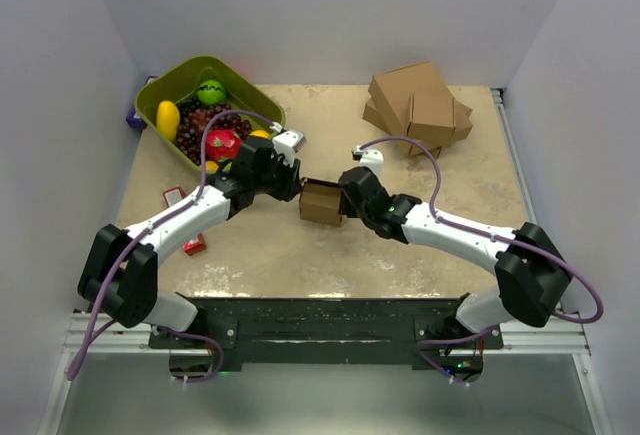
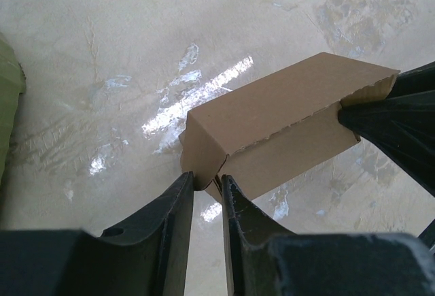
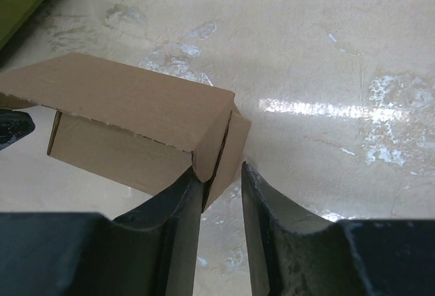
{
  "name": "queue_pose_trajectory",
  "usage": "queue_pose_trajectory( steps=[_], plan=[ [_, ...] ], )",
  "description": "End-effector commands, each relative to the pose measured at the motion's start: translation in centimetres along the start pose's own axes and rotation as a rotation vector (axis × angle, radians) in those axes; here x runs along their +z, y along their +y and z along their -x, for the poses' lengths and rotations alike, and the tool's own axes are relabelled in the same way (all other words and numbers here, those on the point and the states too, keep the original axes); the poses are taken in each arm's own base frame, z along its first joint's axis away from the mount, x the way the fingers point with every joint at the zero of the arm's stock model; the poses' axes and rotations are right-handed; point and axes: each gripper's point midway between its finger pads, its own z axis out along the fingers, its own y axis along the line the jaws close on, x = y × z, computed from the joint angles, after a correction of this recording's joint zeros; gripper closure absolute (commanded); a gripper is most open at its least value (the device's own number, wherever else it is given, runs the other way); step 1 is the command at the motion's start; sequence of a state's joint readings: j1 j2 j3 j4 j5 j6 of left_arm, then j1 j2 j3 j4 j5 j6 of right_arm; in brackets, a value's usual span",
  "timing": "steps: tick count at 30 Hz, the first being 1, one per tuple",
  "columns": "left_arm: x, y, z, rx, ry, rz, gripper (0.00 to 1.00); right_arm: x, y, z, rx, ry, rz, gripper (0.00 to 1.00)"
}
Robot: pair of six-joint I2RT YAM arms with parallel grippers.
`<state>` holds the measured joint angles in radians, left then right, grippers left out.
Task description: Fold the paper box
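From above, the small brown kraft-cardboard paper box (image 1: 320,203) is up above the beige bench (image 1: 280,255), directly between the left tool (image 1: 300,193) and the right tool (image 1: 343,205), its long axis running tool to tool. Left wrist: the box stretches ahead and rightward, its near corner in the tool's narrow gap; whether it is pinched I cannot tell. Right wrist: the box lies ahead-left, its end flap loose between parted fingers (image 3: 177,241).

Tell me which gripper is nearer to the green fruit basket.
Left. The left gripper sits at the paper box's left end, close to the basket; the right gripper sits at the box's far end.
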<state>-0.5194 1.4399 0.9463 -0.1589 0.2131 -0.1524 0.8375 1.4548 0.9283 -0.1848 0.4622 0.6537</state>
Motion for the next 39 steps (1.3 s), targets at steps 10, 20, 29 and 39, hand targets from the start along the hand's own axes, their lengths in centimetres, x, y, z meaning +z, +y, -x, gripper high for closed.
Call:
queue_pose_trajectory(
  steps=[10, 20, 29, 39],
  plan=[
    [-0.1, -0.6, 1.0, 0.034, -0.032, -0.028, 0.80, -0.1, 1.7, 0.8, 0.097, 0.010, 0.030, 0.59],
    [-0.1, -0.7, 1.0, 0.034, -0.031, -0.034, 0.81, 0.1, 2.3, 0.8, 0.140, 0.003, 0.055, 0.62],
    [-0.2, -0.8, 1.6, 0.025, -0.042, -0.035, 0.84, 1.8, 0.8, -1.5, 0.058, 0.057, -0.017, 0.78],
    [-0.8, -1.2, 2.7, 0.004, -0.032, -0.041, 1.00, 3.1, -0.6, -3.2, -0.012, 0.095, -0.097, 0.86]
  ],
)
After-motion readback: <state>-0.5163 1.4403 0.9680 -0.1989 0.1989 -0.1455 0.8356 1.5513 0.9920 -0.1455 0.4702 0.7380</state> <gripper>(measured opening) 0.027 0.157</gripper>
